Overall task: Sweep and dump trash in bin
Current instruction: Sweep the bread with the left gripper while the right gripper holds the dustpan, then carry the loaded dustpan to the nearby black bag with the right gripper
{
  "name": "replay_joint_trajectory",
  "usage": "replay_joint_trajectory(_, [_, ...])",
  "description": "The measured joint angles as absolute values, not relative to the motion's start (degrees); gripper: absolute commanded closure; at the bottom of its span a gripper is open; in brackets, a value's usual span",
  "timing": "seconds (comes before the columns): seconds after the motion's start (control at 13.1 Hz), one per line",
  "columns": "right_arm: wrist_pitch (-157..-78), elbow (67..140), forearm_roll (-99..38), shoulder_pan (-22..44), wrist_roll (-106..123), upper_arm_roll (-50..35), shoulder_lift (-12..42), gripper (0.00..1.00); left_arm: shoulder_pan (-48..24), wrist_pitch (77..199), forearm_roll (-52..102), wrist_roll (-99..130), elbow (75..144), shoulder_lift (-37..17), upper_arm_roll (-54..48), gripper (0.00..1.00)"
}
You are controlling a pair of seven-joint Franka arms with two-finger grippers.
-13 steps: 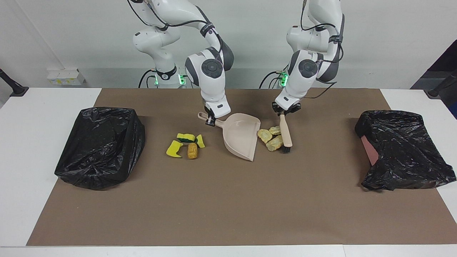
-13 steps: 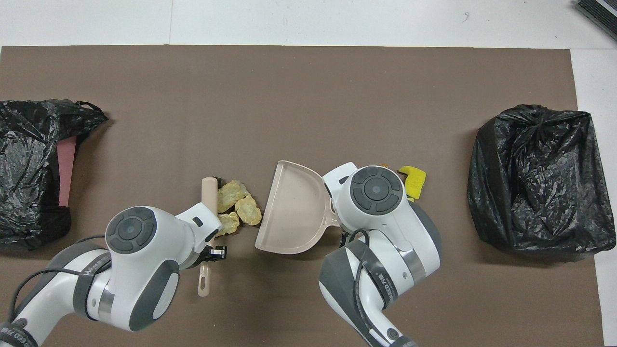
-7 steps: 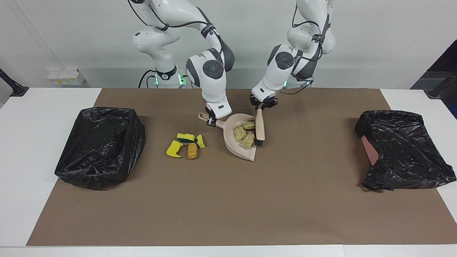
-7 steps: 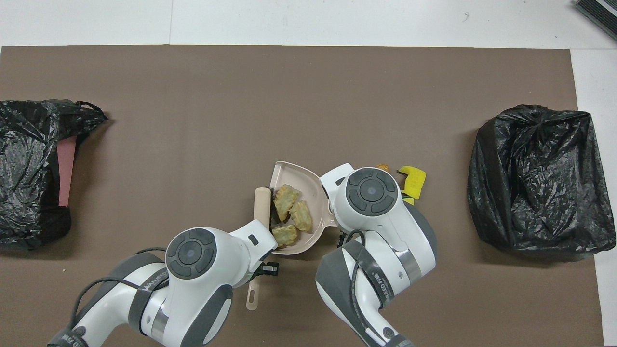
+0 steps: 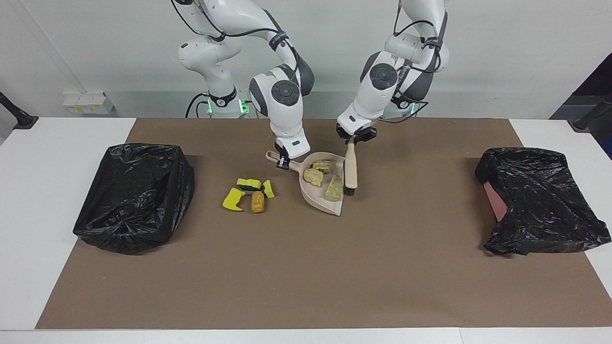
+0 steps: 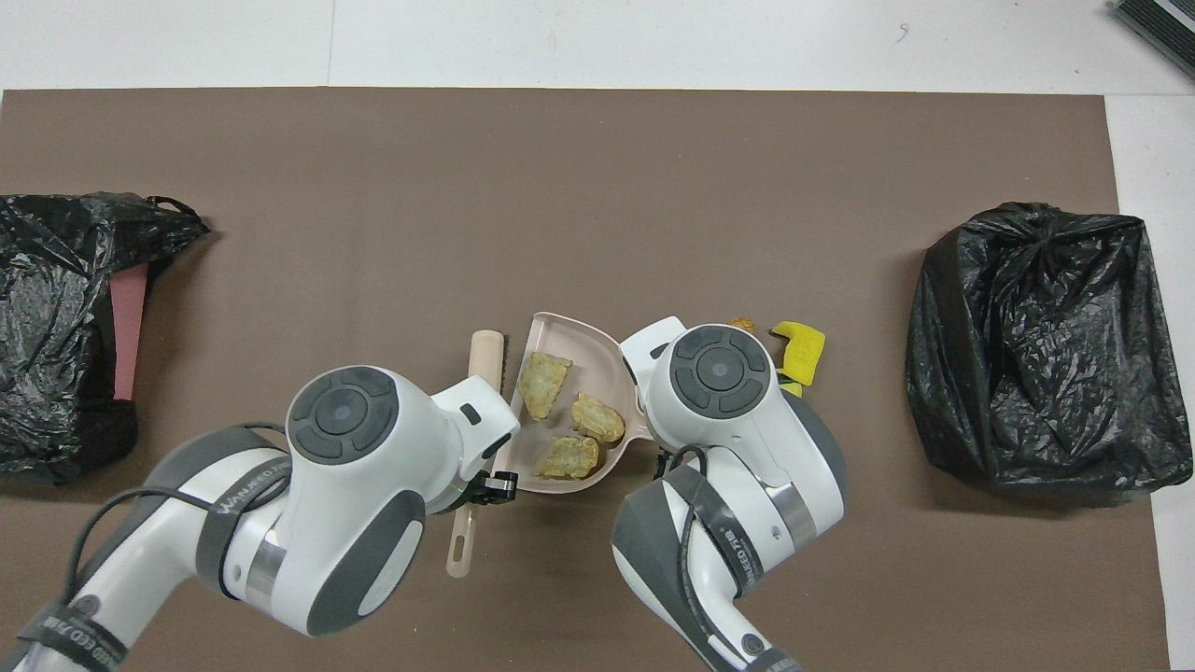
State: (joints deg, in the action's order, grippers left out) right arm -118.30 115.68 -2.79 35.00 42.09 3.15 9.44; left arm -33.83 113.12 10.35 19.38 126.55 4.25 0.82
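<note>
Your right gripper (image 5: 282, 164) is pinched on the dustpan (image 5: 321, 184) handle, pan flat on the brown mat (image 5: 306, 267), mouth toward the left arm's end of the surface. Your left gripper (image 5: 355, 138) is clamped on the brush (image 5: 351, 168) handle; the brush hangs at the pan's open edge, long axis running away from the robots, black bristles at its low tip.

Three pale-yellow lumps (image 5: 323, 177) sit inside the pan, apart from each other, one close to the lip by the bristles.

The rest of the trash lies on the mat beside the pan's closed back, toward the right arm's end: yellow sponge bits (image 5: 248, 189) with green faces and one orange-brown lump (image 5: 257, 201), bunched together. In the overhead view most of this pile is hidden under the right arm.

Key relation: that pile sits at the pan's closed back, and the brush is at the mouth, with the pan between them. So the mouth faces away from what's left.

Nearest bin for the loaded pan looks like the black-bagged bin (image 5: 136, 196) at the right arm's end; the other bagged bin (image 5: 540, 200) is at the left arm's end. Lump near the lip could slide out if the pan tips mouth-down.
</note>
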Motion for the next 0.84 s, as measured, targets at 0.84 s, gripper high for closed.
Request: replay_joint_trajectory(0.84, [-114.5, 114.1, -2.6, 26.1, 42.4, 3.5, 1.7, 1.0, -35.8, 111.6, 9.7, 29.0, 130.0, 6.5, -0.7, 1.0])
